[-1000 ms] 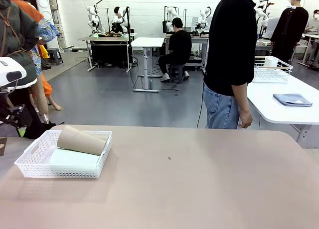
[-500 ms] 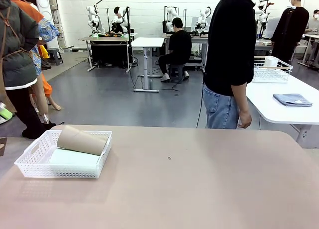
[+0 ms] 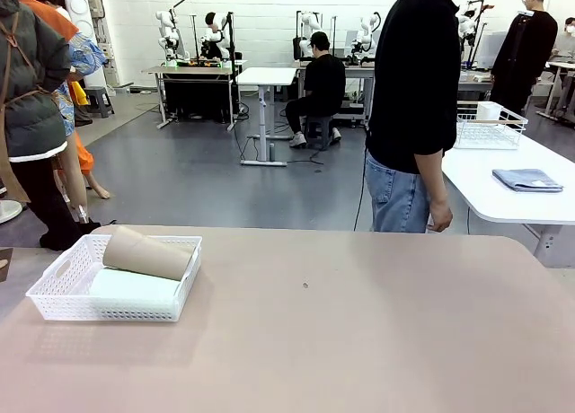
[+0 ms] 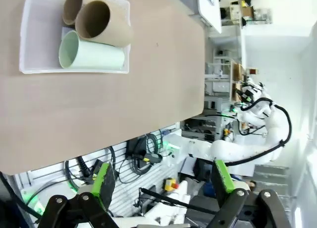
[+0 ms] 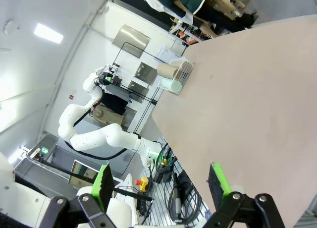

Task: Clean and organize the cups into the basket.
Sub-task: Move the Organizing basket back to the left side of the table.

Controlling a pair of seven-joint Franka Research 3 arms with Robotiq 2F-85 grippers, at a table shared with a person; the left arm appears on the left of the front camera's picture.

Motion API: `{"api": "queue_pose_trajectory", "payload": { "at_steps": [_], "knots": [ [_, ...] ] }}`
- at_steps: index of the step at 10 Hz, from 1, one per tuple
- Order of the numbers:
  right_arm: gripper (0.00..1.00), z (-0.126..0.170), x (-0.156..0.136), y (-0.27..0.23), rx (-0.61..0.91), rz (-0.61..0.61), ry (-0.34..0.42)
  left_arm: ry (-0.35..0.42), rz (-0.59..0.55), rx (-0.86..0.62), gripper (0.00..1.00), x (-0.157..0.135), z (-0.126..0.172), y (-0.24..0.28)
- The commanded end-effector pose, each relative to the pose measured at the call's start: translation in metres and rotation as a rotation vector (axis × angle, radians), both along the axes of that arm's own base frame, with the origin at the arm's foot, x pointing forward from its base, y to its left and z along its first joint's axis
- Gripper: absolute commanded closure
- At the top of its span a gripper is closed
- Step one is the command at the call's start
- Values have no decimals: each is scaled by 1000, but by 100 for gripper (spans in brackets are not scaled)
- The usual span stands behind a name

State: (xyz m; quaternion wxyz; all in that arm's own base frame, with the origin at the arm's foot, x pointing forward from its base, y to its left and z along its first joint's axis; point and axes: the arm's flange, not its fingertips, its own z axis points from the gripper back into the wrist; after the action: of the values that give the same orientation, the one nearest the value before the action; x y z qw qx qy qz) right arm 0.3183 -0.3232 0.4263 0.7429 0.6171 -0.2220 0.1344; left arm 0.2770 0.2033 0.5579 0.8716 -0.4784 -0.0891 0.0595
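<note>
Tan tabletop (image 3: 359,332) is being shared with a person in a black top (image 3: 415,108), who is standing at the far edge. Starting at the jaws: the left gripper (image 4: 161,181) is being held with its green pads spread wide, nothing between them, well above the table and well apart from the basket (image 4: 37,64). Same deal on the other side, where the right gripper (image 5: 161,181) is being held wide open and empty too, high over the tabletop, with the basket (image 5: 185,69) far off at the table's end.

Moving outward, the white lattice basket (image 3: 63,292) is being seen at the table's left side in the front view. The cups are lying on their sides in it: the mint green cup (image 4: 91,57) is resting along the bottom, a tan-brown cup (image 4: 106,25) is being propped on top, and a second tan-brown cup (image 4: 73,6) is tucked just beside it, touching. In the front view only one brown tumbler (image 3: 148,252) is clearly made out, over the green one (image 3: 135,285).
</note>
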Motion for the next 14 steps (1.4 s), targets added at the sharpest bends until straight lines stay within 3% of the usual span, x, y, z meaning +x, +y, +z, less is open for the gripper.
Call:
{"api": "queue_pose_trajectory", "payload": {
  "at_steps": [1, 2, 5, 10, 11, 12, 14],
  "knots": [
    [0, 2, -3, -1, 7, 1, -4, -1, -37, -78, 0, 15, -13, 43],
    [0, 2, -3, -1, 7, 1, -4, -5, -46, -164, 0, 19, -24, 67],
    [0, 2, -3, -1, 7, 1, -4, -50, 28, -226, 0, 21, -33, 115],
    [0, 2, -3, -1, 7, 1, -4, -256, 76, -145, 0, -14, 2, 133],
    [0, 2, -3, -1, 7, 1, -4, -267, 57, -119, 0, -14, 7, 122],
    [0, 2, -3, -1, 7, 1, -4, -193, 88, -175, 0, -12, -2, 142],
    [0, 2, -3, -1, 7, 1, -4, -193, 88, -175, 0, -12, -2, 142]
  ]
}}
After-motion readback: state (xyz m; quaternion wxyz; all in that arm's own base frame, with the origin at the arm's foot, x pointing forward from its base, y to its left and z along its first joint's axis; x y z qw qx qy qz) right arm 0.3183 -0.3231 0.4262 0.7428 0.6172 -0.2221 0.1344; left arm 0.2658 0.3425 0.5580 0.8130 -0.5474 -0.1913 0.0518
